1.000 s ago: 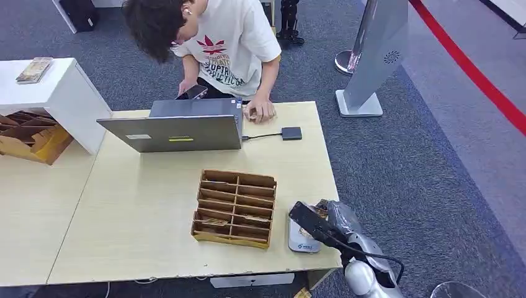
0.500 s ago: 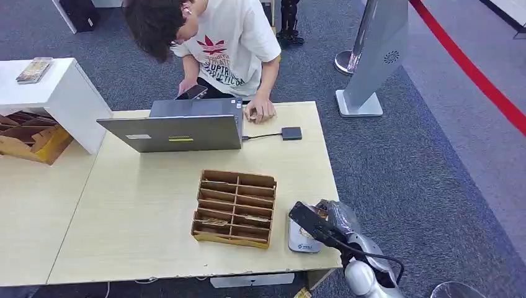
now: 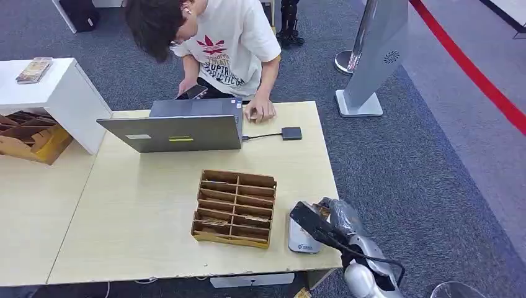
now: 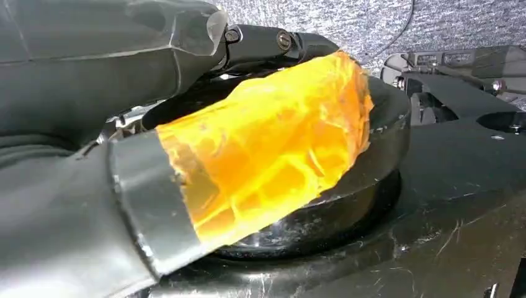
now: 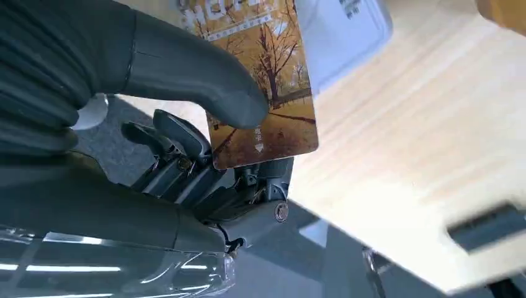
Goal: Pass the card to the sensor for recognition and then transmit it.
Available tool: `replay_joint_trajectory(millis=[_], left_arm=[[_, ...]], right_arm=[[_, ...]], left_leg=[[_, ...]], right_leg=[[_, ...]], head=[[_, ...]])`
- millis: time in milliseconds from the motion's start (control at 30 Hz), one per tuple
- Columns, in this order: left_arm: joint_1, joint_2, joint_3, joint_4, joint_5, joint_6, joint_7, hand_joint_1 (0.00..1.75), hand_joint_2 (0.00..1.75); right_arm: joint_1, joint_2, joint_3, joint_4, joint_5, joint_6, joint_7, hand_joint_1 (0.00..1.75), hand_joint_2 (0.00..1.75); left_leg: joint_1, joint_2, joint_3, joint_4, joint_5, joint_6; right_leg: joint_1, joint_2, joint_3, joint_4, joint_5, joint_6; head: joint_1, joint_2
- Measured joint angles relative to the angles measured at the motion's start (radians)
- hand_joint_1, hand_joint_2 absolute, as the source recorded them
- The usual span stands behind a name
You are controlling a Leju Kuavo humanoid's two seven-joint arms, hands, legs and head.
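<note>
My right hand (image 3: 334,217) hovers at the table's near right corner, just over the white sensor (image 3: 303,240). In the right wrist view its thumb (image 5: 186,68) presses a card (image 5: 273,105) printed with autumn trees against the fingers underneath. The card's far end lies over the white sensor (image 5: 344,34); whether they touch I cannot tell. My left hand (image 4: 186,155) hangs beside my body, its thumb wrapped in orange tape and nothing in its grasp.
A wooden slotted card box (image 3: 234,208) stands left of the sensor. Farther back are an open laptop (image 3: 177,127) and a small black device (image 3: 291,133) on a cable. A person (image 3: 217,43) leans over the table's far edge. A white cabinet (image 3: 56,93) stands at the left.
My right hand has shifted only slightly over the sensor, still holding the card. The person and the things on the table stay where they were.
</note>
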Motion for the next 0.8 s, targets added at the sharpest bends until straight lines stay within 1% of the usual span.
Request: replay_joint_trajectory(millis=[67,367,467,533,700,800], left_arm=[[0.001,0.0,0.0,0.0,0.0,0.002,-0.004,0.0,0.0],[0.001,-0.001,0.0,0.0,0.001,0.003,-0.004,0.0,0.0],[0.002,-0.001,0.0,0.0,0.002,0.003,-0.006,0.0,0.0],[0.002,-0.003,0.0,0.0,0.003,0.008,-0.012,0.0,0.0],[0.006,-0.011,0.0,0.0,0.003,0.026,-0.033,0.0,0.0],[0.009,-0.016,0.0,0.0,0.003,0.033,-0.045,0.0,0.0]], right_arm=[[0.01,0.009,0.0,-0.032,0.014,-0.026,-0.008,1.75,1.75],[0.028,0.024,-0.002,-0.088,0.022,-0.027,-0.009,1.75,1.75],[0.034,0.026,-0.004,-0.097,0.024,-0.054,-0.032,1.75,1.75],[0.045,0.038,-0.007,-0.13,0.027,-0.107,-0.07,1.75,1.75],[0.087,0.075,-0.008,-0.32,0.033,-0.263,-0.172,1.75,1.75],[0.118,0.096,-0.008,-0.427,0.006,-0.361,-0.252,1.75,1.75]], left_leg=[[0.0,0.0,0.0,0.0,0.0,0.0],[0.0,0.0,0.0,0.0,0.0,0.0],[0.0,0.0,0.0,0.0,0.0,0.0],[0.0,0.0,0.0,0.0,0.0,0.0],[0.0,-0.001,-0.001,0.0,0.0,0.0],[0.0,-0.001,-0.001,0.0,0.0,0.0]], right_leg=[[0.0,0.0,0.0,0.0,0.0,0.0],[0.0,0.0,0.0,0.0,0.0,0.0],[0.0,0.0,0.0,0.0,0.0,0.0],[0.0,0.0,0.0,0.0,0.0,0.0],[0.0,0.0,-0.001,0.0,-0.001,0.0],[0.0,0.0,-0.001,0.0,-0.001,0.0]], head=[[0.0,0.0],[0.0,0.0],[0.0,0.0],[0.0,0.0],[0.0,0.0],[0.0,0.0]])
